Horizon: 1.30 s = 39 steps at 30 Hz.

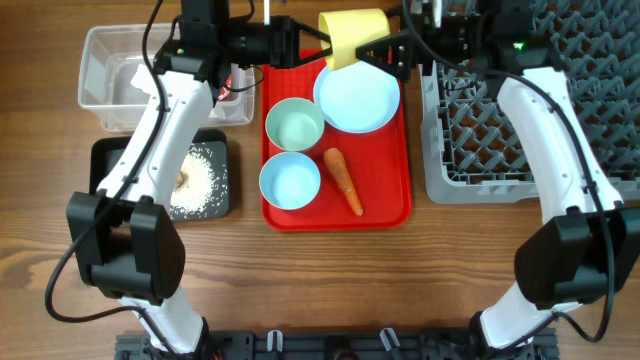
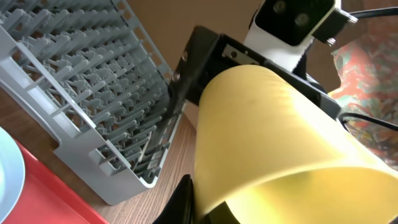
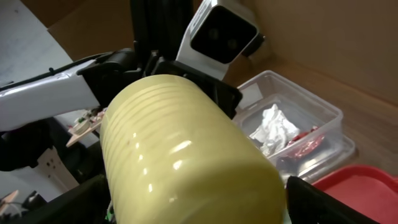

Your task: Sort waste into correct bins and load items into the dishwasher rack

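While above the red tray (image 1: 388, 203), clamps the left claw (image 1: 308, 42) on one yellow cup (image 1: 352, 38), flanks it with the right claw (image 1: 386, 50), grip there impossible to tell. Below: one plate (image 1: 357, 98), one green bowl (image 1: 294, 124), one blue bowl (image 1: 289, 181), one carrot (image 1: 343, 181). Beyond: one clear tub (image 1: 92, 70), one black tray (image 1: 101, 152), one rack (image 1: 480, 130).

Overhead cam straight down on table (image 1: 300, 290), wrist cams close-up, facing each other, sharing yellow cup (image 1: 352, 38)

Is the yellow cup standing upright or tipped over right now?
Tipped: the yellow cup lies sideways in mid-air between the left gripper and right gripper, over the red tray's far edge.
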Motion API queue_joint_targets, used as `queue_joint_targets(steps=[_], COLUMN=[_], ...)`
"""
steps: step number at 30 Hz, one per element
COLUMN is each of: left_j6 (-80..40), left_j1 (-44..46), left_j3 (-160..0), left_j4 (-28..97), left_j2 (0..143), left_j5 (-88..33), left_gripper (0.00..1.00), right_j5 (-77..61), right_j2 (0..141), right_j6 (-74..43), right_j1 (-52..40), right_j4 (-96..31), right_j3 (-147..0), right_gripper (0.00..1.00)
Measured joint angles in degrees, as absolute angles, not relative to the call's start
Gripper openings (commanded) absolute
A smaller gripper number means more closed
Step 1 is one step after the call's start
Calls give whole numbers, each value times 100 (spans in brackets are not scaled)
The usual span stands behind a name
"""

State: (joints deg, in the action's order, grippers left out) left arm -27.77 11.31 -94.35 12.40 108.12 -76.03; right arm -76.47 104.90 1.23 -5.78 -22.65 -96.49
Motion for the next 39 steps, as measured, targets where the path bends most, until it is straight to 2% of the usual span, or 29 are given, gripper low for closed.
queue_joint_targets(steps=[8,23,27,35,39], left_j6=[-2777,-2757,-2606,-2410,-2401], left_j1=[1107,1072,1072,1072,1072], left_j3=[-9435,-9435,-9435,-9435,-9435], left_j4=[1249,1485,1887,2040,2045], left_j2=[10816,10816,10816,10816,10816], left_j5=[-7959,-8331,-8359,-8313,-8296], left_gripper=[4,4,4,4,4], right_j5=[-8047,-8401,-8499,-8608,-8617], right_j2=[10490,10490,10490,10490,10490], right_j6=[648,1068,1085,1125,1194], right_j1=[-268,-716,-720,-720,-718], right_j4=[-2265,-2150,-2086,-2108,-2270], right_j3=[-9649,-9649,-9649,-9649,-9649], right_gripper=[98,98,92,70,68])
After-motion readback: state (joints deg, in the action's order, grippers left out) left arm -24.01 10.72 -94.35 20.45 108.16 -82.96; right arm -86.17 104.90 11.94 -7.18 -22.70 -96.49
